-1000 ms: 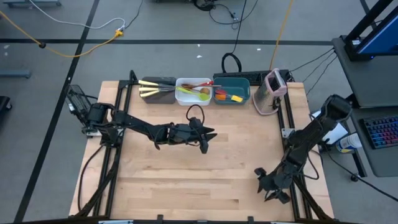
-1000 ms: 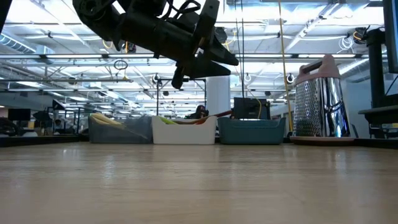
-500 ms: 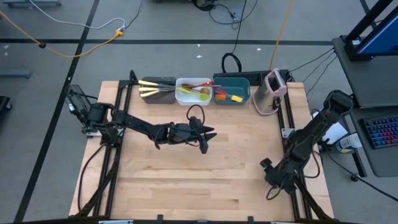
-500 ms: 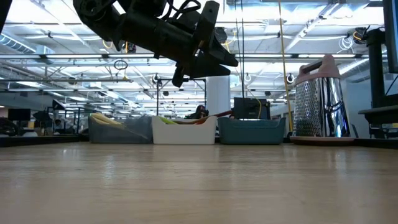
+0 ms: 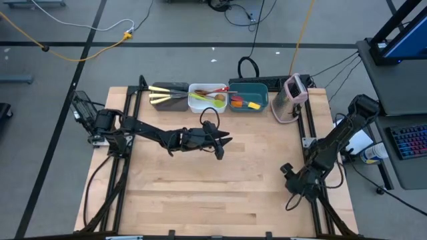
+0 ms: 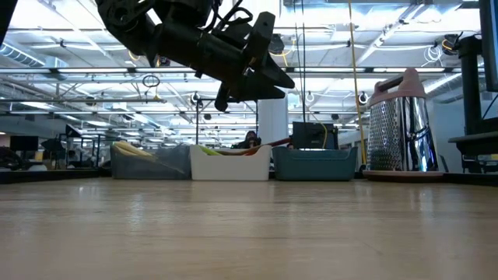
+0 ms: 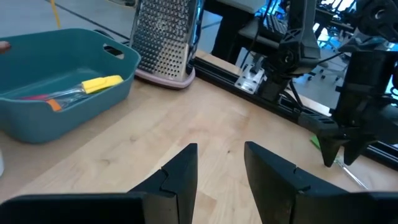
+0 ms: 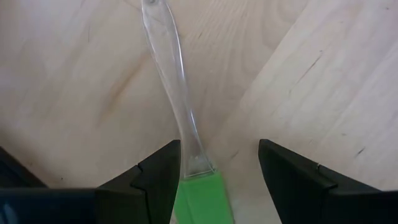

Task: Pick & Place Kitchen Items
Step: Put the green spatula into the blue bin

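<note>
A spatula with a clear handle (image 8: pixel 163 68) and a green head (image 8: pixel 200 198) lies flat on the table near the right front. My right gripper (image 8: pixel 219 150) hangs over it, open and pointing down, with one finger on each side of the spatula's neck and a gap to both. It also shows in the left wrist view (image 7: pixel 339 152). My left gripper (image 5: pixel 225 141) is open and empty, held above the table's middle (image 7: pixel 221 152). Other utensils lie in three tubs at the far edge.
A dark grey tub (image 5: pixel 169 95) with cream-handled knives, a white tub (image 5: pixel 207 97) with spoons and a teal tub (image 5: pixel 249 95) with spatulas stand in a row at the far edge. A pink-and-grey grater (image 5: pixel 291 99) stands to their right. Bare wood lies between the arms.
My right gripper has moved a little toward the table's far edge and right edge, staying low over the table. My left gripper has shifted slightly toward the far edge.
</note>
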Available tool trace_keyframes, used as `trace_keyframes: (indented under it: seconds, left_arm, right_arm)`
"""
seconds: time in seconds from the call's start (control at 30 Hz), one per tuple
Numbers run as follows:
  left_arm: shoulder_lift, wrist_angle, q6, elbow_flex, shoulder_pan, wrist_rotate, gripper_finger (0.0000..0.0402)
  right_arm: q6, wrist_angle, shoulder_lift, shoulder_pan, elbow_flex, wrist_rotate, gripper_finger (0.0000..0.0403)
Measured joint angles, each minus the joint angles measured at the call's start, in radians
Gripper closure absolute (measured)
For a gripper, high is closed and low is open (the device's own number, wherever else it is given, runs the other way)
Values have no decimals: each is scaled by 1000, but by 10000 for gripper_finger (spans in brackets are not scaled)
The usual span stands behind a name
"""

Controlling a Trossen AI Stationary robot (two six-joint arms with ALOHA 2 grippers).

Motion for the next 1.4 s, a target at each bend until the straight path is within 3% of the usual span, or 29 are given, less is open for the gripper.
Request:
trace_keyframes:
  seconds: [0.2,0.43,0.6,0.9,1.17,1.4]
  left_arm:
    - [0,-18,7,0,0,0,266]
    - [0,-77,7,0,0,2,266]
    - [0,-103,6,0,0,3,266]
    - [0,-103,-3,0,-1,4,266]
    - [0,-96,19,0,0,53,266]
    - [0,-100,51,0,0,54,266]
  right_arm:
    - [-2,34,38,34,0,38,193]
    - [-280,152,150,63,-1,126,210]
    - [-305,174,228,64,-1,125,267]
    - [-200,247,270,38,-2,151,392]
    - [-248,511,277,-58,-6,358,398]
    - [-254,505,276,-182,-6,403,402]
